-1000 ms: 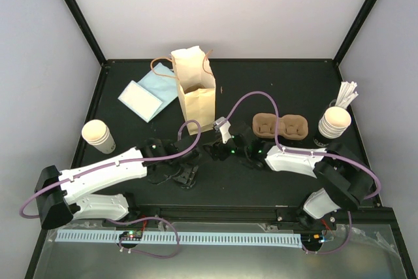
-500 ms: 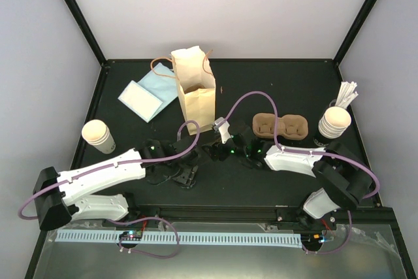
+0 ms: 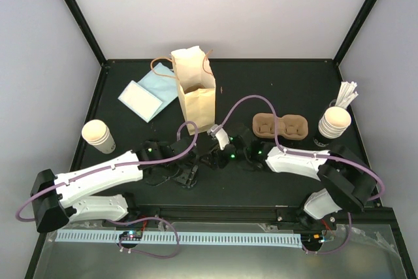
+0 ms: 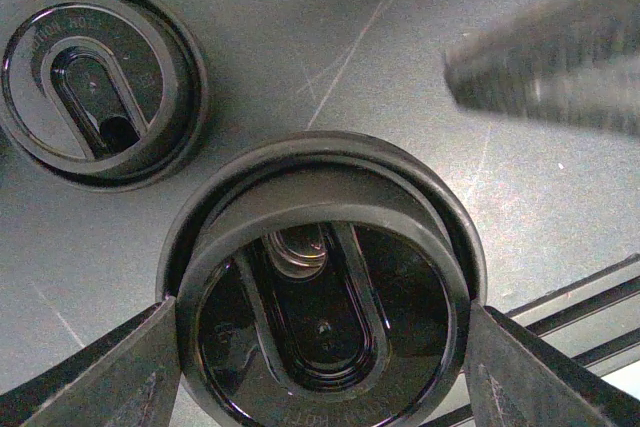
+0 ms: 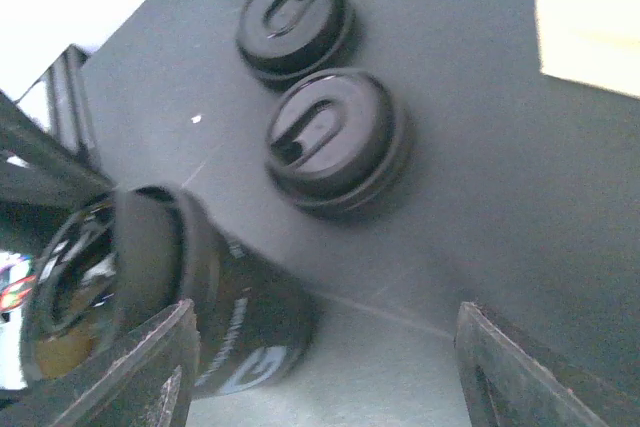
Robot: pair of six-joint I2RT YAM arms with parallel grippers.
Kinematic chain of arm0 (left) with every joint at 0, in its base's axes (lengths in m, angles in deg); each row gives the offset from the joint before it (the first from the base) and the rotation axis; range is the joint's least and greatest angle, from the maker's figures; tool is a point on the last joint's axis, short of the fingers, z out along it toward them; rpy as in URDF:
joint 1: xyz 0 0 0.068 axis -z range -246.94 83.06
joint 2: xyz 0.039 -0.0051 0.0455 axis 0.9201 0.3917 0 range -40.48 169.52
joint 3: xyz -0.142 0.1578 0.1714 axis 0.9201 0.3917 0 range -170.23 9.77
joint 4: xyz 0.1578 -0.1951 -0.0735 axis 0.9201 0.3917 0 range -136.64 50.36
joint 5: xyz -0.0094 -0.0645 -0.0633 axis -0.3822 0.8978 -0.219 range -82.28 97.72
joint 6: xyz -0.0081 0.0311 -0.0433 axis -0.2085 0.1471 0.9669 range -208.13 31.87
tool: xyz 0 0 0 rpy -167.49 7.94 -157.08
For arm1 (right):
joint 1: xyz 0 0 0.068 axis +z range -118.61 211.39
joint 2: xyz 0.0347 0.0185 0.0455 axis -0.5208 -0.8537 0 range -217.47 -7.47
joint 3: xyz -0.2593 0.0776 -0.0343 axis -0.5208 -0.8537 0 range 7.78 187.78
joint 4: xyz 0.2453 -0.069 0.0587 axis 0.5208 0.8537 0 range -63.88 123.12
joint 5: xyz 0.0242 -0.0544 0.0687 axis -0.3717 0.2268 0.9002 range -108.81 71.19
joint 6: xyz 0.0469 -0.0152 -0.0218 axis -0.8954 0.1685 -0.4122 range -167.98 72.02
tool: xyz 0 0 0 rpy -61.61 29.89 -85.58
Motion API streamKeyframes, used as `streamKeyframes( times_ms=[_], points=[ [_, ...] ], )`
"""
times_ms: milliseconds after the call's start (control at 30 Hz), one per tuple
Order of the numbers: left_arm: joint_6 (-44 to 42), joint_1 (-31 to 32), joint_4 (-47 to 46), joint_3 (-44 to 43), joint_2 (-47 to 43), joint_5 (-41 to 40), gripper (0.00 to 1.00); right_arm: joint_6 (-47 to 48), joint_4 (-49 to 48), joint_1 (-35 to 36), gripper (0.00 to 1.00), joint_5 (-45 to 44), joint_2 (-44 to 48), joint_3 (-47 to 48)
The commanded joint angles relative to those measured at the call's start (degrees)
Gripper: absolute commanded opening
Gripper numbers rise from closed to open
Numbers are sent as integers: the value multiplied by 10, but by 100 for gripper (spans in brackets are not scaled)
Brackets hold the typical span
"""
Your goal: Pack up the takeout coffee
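The takeout coffee (image 3: 96, 134), a dark cup with a black lid, is between my left gripper's jaws, near the right gripper. My left gripper (image 3: 187, 176) is low over the middle of the table. In the left wrist view its jaws (image 4: 322, 372) press both sides of the cup's black lid (image 4: 320, 297). A second black lid (image 4: 100, 82) lies beside it. My right gripper (image 3: 217, 155) hovers just right of the left one, open and holding nothing (image 5: 320, 387). Ahead of it lie two black lids (image 5: 340, 142) (image 5: 295, 22).
An upright paper bag (image 3: 196, 93) stands behind the grippers, with napkins (image 3: 140, 100) to its left. A brown pulp carrier (image 3: 281, 127) lies right of centre. A stack of cups with white sticks (image 3: 334, 122) stands at the far right. A blurred dark cylinder (image 5: 150, 297) lies beside my right gripper's left finger.
My right gripper has slid a little left and nearer, closing in on the left gripper. The left arm has barely shifted. Both jaws stand as wide as before.
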Motion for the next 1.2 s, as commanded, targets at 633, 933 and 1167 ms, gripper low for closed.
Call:
streamKeyframes(
  times_ms=[633, 933, 1167],
  points=[
    [16, 3, 19, 51, 2, 50, 72, -97, -35, 39, 57, 105, -7, -10],
    [15, 5, 12, 57, 5, 58, 72, -95, 5, 39, 50, 92, -38, 19],
    [21, 5, 5, 66, 11, 68, 72, -99, 34, 39, 40, 101, -55, 19]
  ],
)
